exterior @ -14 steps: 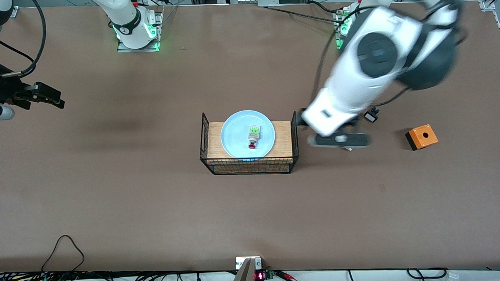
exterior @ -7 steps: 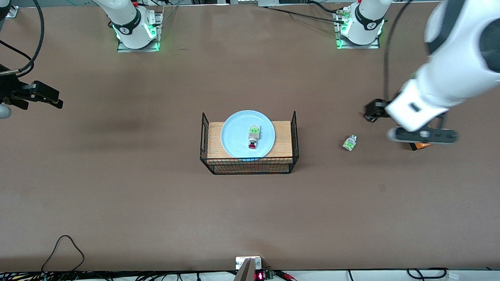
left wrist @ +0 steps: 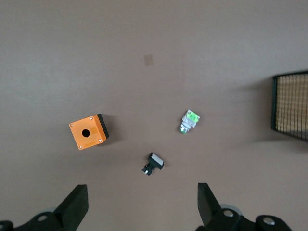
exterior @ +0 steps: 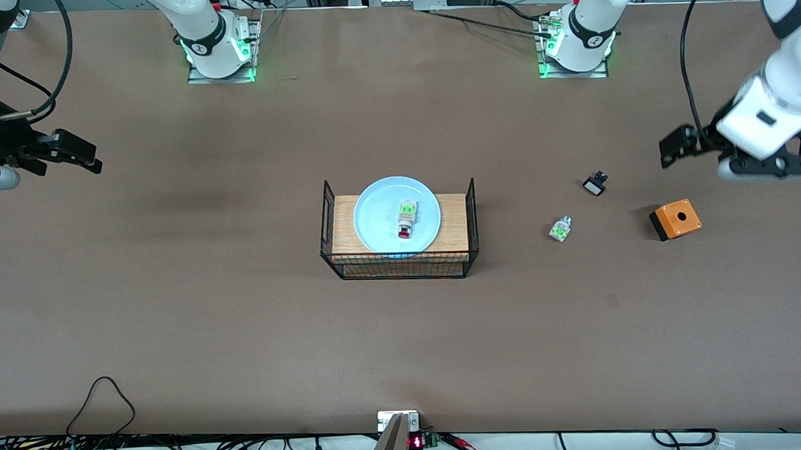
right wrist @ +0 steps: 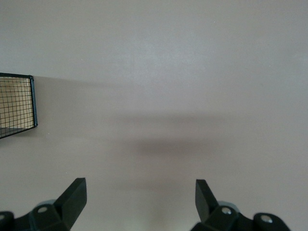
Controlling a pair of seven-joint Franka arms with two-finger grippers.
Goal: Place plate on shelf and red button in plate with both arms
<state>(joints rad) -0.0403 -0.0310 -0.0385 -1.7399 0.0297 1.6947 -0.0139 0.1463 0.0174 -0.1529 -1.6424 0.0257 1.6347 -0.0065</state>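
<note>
Red button (exterior: 405,232) lies on the plate (exterior: 375,216).

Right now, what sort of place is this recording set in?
Most likely a robotics lab bench: two arm bases bolted along a bare brown table, loose cables at its edge, and staged props like the wire basket holding the plate.

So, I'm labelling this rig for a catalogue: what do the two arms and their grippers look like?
Both arms are glossy white with dark joint sections, black cables and green-lit bases. The left gripper and right gripper are black, with two wedge-shaped fingers.
</note>
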